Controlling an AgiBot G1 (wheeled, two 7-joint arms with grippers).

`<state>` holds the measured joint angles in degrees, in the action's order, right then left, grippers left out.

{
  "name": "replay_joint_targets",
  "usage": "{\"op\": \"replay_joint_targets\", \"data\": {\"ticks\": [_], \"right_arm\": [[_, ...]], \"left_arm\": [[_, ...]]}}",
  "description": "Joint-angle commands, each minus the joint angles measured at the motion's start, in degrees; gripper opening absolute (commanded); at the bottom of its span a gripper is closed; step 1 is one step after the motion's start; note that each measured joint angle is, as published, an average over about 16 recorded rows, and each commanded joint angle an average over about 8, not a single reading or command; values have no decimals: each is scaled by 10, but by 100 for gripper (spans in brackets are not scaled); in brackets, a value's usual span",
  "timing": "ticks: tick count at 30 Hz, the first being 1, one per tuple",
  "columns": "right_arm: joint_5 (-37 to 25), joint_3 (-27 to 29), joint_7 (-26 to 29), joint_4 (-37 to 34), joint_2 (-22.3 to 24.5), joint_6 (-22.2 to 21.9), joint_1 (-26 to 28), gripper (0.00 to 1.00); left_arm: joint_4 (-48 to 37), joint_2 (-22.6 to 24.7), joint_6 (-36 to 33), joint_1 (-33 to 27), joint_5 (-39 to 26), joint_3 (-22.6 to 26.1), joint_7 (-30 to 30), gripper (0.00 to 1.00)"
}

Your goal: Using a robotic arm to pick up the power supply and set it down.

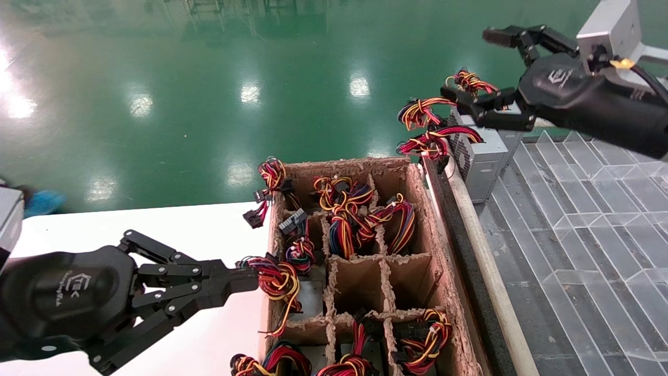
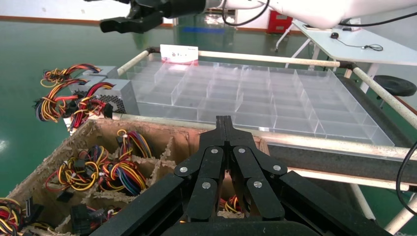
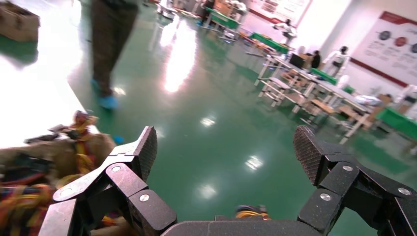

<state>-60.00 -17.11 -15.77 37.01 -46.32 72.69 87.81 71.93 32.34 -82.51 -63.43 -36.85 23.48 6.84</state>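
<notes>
Your right gripper (image 1: 475, 65) hangs up at about 1 o'clock in the head view. Its fingers are spread wide and hold nothing. The power supply (image 1: 482, 162) is the small grey box with the holes on its side and the dark red wires. It sits on the corner of the clear tray (image 1: 574, 209), just past the far corner of the cardboard box (image 1: 420, 209). From the gripper it lies low, at about 6 o'clock, and close. Two more grey boxes with yellower wires stand right behind it, so do not mix them up. The lower finger looks very near those back boxes, but you cannot tell from here if it touches them. The power supply is likely hard and a bit heavy, with smooth metal sides that may slip. Its wires are soft and floppy and stick out toward 9 o'clock. Grab the firm metal body across its flat sides, not the wires, which could snag. Your left gripper (image 1: 250, 279) waits at 8 o'clock by the cardboard box, fingers pressed together.
</notes>
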Motion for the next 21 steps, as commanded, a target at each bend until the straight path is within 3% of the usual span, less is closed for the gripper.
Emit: {"op": "replay_joint_targets", "data": {"ticks": [1, 2, 21], "right_arm": [[9, 1, 14, 19, 6, 7, -13, 100], [14, 1, 20, 28, 9, 10, -20, 100], [102, 6, 149, 206, 64, 73, -148, 100]], "left_arm": [[0, 0, 0, 0, 0, 0, 0, 90], [0, 0, 0, 0, 0, 0, 0, 100], [0, 0, 0, 0, 0, 0, 0, 100]]}}
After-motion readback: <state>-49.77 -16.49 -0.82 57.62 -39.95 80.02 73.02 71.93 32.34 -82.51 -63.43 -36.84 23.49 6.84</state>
